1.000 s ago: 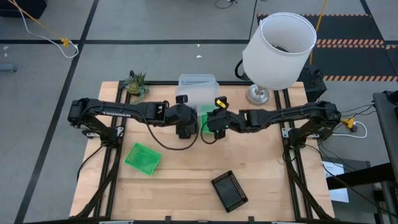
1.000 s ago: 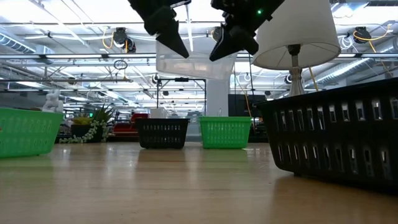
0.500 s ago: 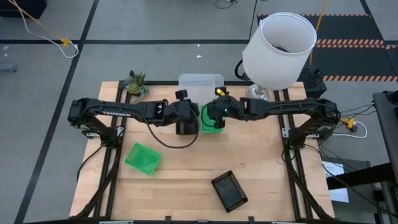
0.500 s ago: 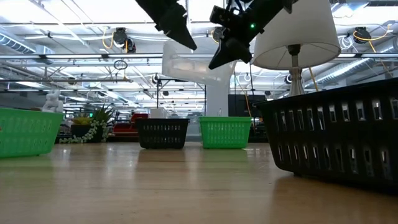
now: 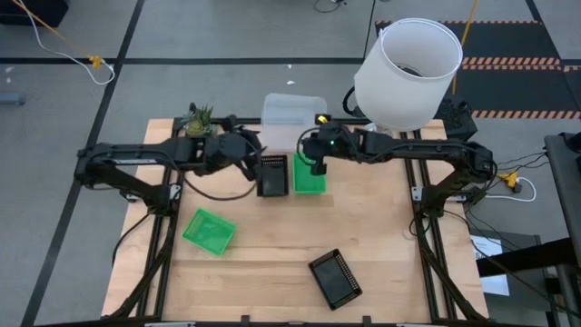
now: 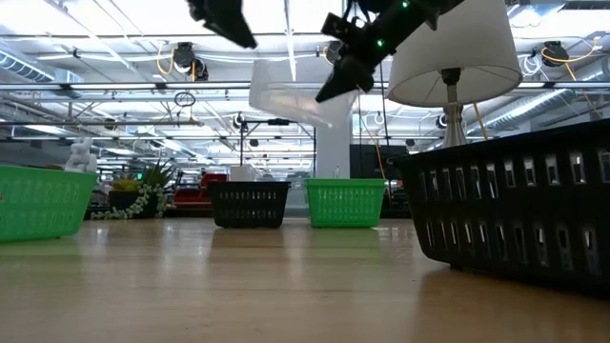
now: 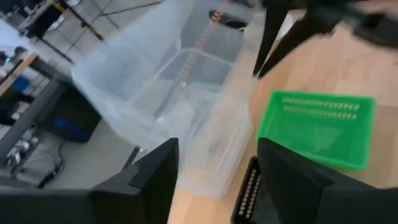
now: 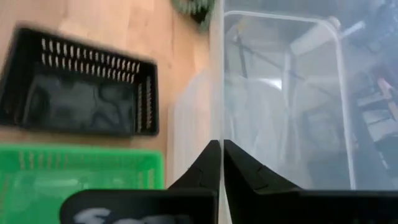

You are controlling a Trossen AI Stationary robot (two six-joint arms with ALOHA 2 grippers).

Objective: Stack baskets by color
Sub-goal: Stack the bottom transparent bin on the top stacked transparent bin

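Currently: clear basket [image 5: 292, 110] aloft over the table [image 5: 381, 254], beyond the black basket [image 5: 272, 174], pinched by its wall in right gripper [image 5: 315, 155] jaws. Left gripper [image 5: 243, 148] beside it, jaws spread, empty. Likely step: placing the clear basket; next calls for lowering squarely onto the table beneath.

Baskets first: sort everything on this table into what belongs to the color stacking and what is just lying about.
Belongs to the job:
- clear basket, lifted, pinched by the right gripper
- green baskets
- black baskets
- left gripper, fingers open, off the clear basket

Just lying about:
- white lamp
- small plant figure
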